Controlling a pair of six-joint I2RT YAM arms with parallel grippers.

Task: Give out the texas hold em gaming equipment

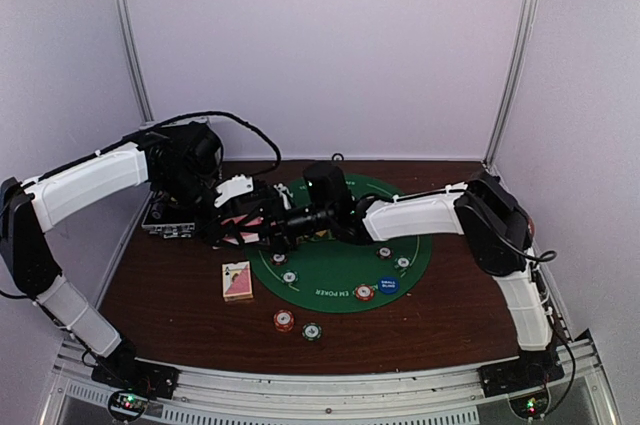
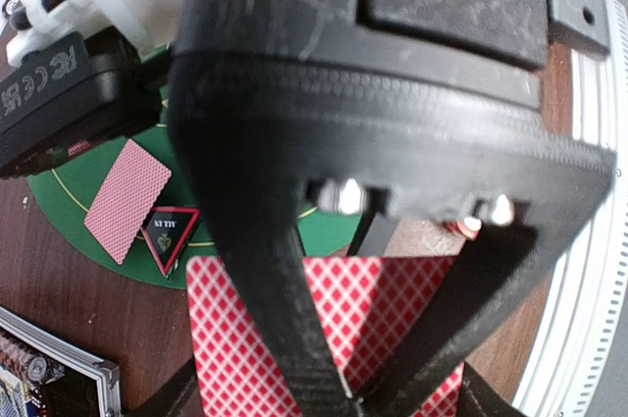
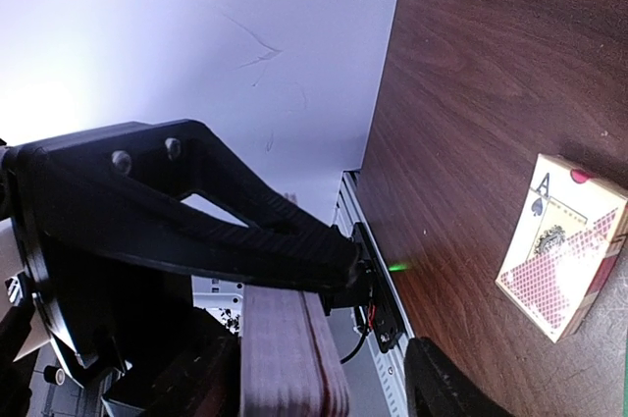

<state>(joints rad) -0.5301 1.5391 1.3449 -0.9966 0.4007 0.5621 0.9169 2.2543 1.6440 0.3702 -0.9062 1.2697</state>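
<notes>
My left gripper (image 2: 358,397) is shut on a deck of pink-backed cards (image 2: 245,338), held above the left edge of the green mat (image 1: 330,275). My right gripper (image 1: 283,224) reaches in from the right. Its jaws stand open around the deck's edge (image 3: 289,358): one finger (image 3: 216,231) lies against the deck, the other (image 3: 446,383) is apart from it. On the mat lie a single face-down card (image 2: 128,199) and a red triangle (image 2: 169,236). Also on the mat are several striped chips (image 1: 364,292) and a blue disc (image 1: 388,285).
A card box (image 1: 237,281) lies on the brown table left of the mat, and also shows as the card box (image 3: 561,245) in the right wrist view. Two chips (image 1: 284,321) sit near the table's front edge. The black silver-edged case (image 1: 165,221) stands at the left rear.
</notes>
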